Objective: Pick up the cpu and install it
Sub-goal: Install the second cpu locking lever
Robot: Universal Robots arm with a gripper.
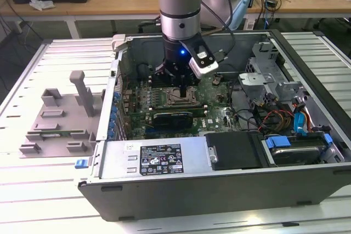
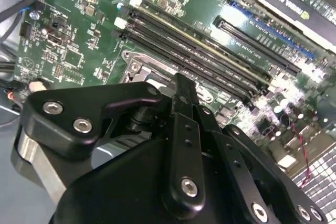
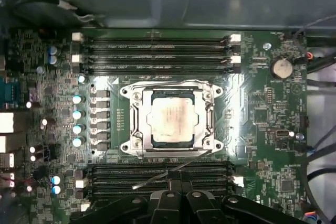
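The cpu (image 3: 170, 121), a small square chip with a silvery top, lies flat inside the socket frame (image 3: 137, 124) on the green motherboard in the first wrist view. Nothing grips it. My gripper (image 3: 176, 179) hangs just above the board at the socket's edge, next to the memory slots, its black fingers (image 2: 181, 90) drawn together and holding nothing. In the exterior view the gripper (image 1: 182, 92) reaches down into the open computer case over the socket (image 1: 176, 101). A thin metal socket lever (image 3: 173, 170) lies slanted across the board beside the frame.
Memory slots (image 3: 155, 53) flank the socket on two sides. A long black graphics card (image 1: 173, 118) lies beside the socket. The power supply (image 1: 159, 157) and drive bay with cables (image 1: 285, 119) crowd the case. A grey plastic tray (image 1: 57, 116) sits outside, at the exterior view's left.
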